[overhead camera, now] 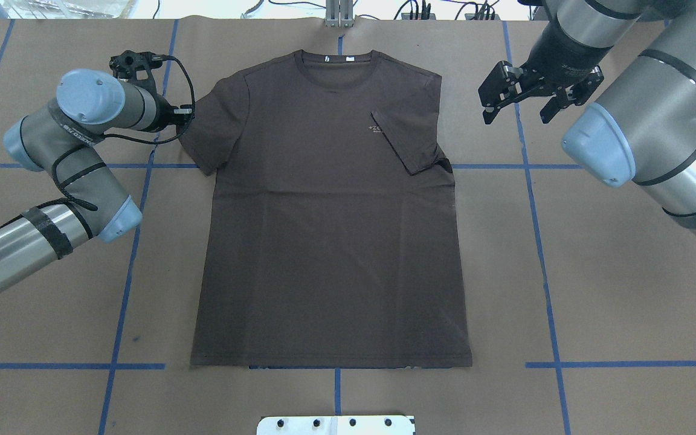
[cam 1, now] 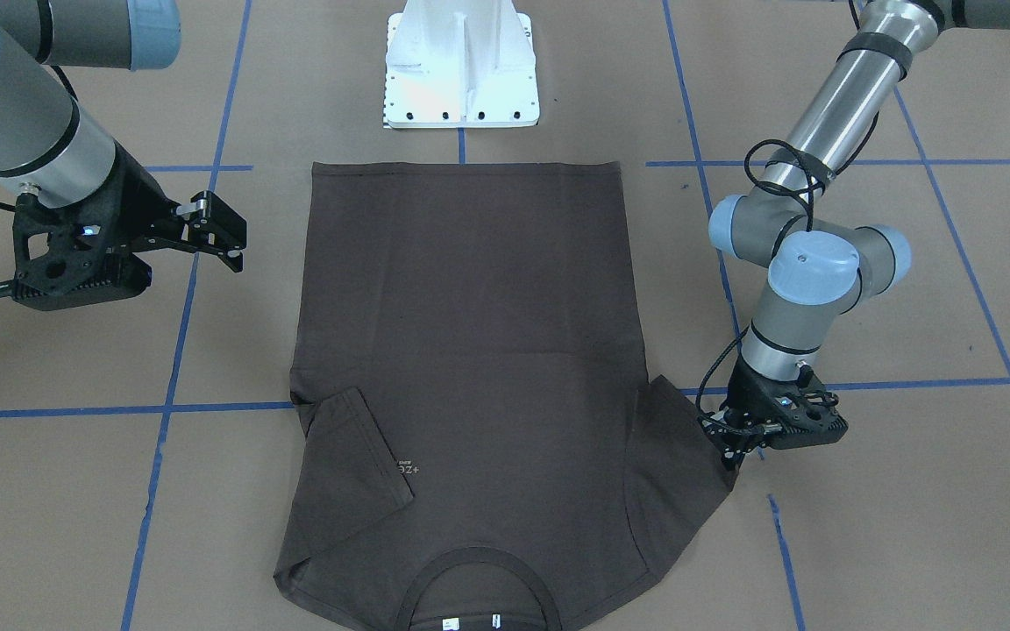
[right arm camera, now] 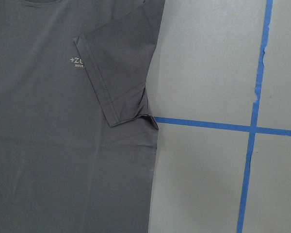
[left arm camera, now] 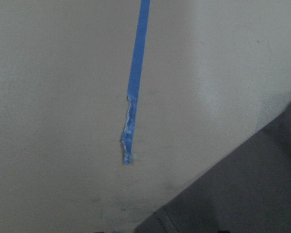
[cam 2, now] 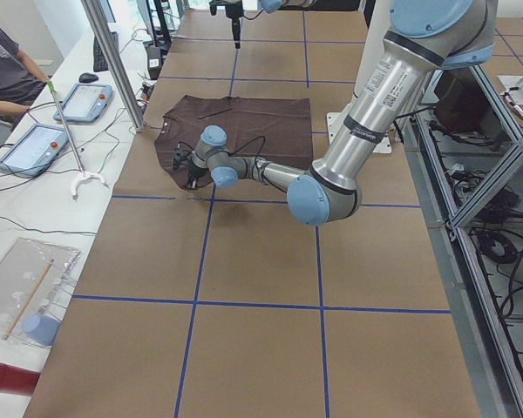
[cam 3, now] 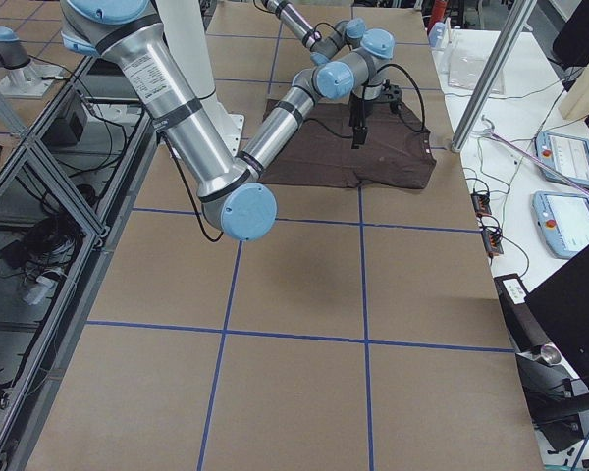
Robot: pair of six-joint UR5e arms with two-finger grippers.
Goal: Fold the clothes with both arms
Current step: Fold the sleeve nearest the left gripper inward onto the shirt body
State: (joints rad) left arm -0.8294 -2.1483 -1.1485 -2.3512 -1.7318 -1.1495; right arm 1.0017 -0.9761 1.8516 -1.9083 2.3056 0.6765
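right claw (overhead camera: 516,112) hangs above the bare surface (overhead camera: 596,272), just off the right shoulder of the shirt (overhead camera: 330,229) and clear of the cloth. its two fingers are spread wide and it is empty. its wrist camera looks straight down on the right sleeve (right arm camera: 121,73) and on a crossing of blue tape lines (right arm camera: 254,128) beside it.

left claw (cam 1: 727,449) is down low at the outer edge of the left sleeve (overhead camera: 212,130), right against the cloth. i cannot tell whether its fingers are apart or pinched on the sleeve. from overhead they are hidden, and from the front they are too small and dark. its own camera shows only brown surface, a torn end of tape (left arm camera: 131,121) and a corner of dark cloth.

the shirt is dark brown and lies face up and flat in the middle of the surface, between the two claws. its hem is toward the white base (cam 1: 461,70) and its collar (overhead camera: 306,62) points away from the robot, with small white tags (overhead camera: 351,58) showing inside the neck. the right sleeve is folded inward over the chest, its cuff lying on a slant and covering part of the pale lettering (right arm camera: 77,61). the left sleeve is spread flat out to the side, not folded. the body is smooth, with faint creases across the middle.
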